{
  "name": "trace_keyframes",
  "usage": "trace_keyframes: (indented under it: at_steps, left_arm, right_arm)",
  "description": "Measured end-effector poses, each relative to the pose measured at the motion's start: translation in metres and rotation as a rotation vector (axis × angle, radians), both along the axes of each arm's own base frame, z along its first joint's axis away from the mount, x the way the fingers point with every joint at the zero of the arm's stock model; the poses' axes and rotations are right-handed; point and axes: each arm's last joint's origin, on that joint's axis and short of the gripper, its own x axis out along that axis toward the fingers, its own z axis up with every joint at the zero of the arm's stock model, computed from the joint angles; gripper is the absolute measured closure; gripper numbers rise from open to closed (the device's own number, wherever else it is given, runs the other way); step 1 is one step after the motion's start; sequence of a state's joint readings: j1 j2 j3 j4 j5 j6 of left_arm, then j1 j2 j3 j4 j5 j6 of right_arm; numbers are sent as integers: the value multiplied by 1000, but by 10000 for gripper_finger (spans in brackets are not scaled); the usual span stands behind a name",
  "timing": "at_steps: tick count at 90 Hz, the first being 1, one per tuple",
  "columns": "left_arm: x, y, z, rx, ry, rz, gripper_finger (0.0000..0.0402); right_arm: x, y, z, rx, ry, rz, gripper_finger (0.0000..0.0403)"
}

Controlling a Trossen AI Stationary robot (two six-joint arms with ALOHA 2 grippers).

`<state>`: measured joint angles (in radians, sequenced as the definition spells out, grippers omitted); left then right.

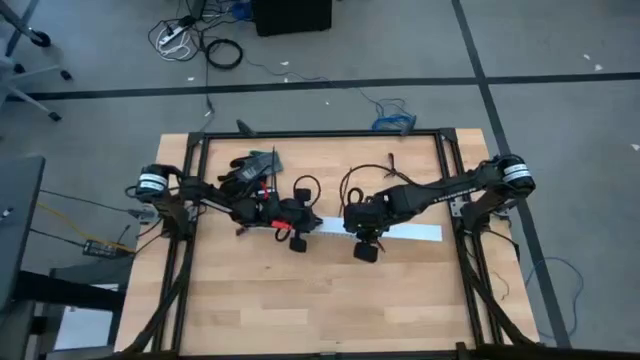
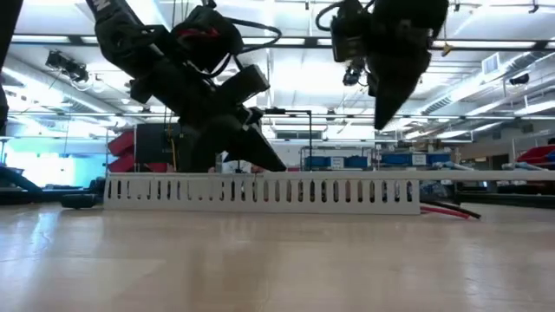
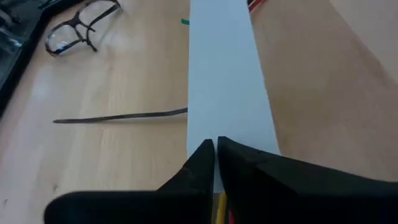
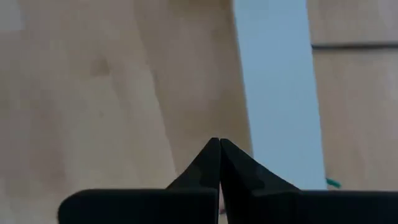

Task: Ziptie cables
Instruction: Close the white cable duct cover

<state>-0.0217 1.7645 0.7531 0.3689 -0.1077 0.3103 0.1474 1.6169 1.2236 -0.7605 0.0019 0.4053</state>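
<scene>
Bench (image 2: 277,260): bare wood in the foreground of the low view. One item.

Slotted white channel (image 2: 260,189): one, lying flat across the bench middle.

Left gripper (image 3: 215,146): one, low over the middle of the channel; jaws closed, holding nothing visible at the tips.

Right gripper (image 4: 219,144): one, raised above the channel's edge; jaws closed and empty.

Ziptie (image 3: 121,116): one thin dark strap, flat on the bench, one end touching the channel's side, just ahead of the left gripper.

Cables (image 2: 447,210): red and black strands show past the channel's far end; count cannot be told.

Glasses (image 3: 81,28): one pair, well apart from the strap.

Handling note: the strap appears untouched; the left jaws would likely need to open and come down squarely across it, pinching near its middle to stop it skidding.
</scene>
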Motion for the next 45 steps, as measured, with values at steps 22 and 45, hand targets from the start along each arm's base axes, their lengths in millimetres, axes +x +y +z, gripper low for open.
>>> trace_keyframes:
  at_steps: [22,45]
  left_arm:
    - [13,-12,13,-150,-29,-222,385]
    - [27,-14,43,-166,-84,-198,366]
  right_arm:
    - [0,5,0,44,-1,34,402]
    - [-4,15,1,71,13,142,397]
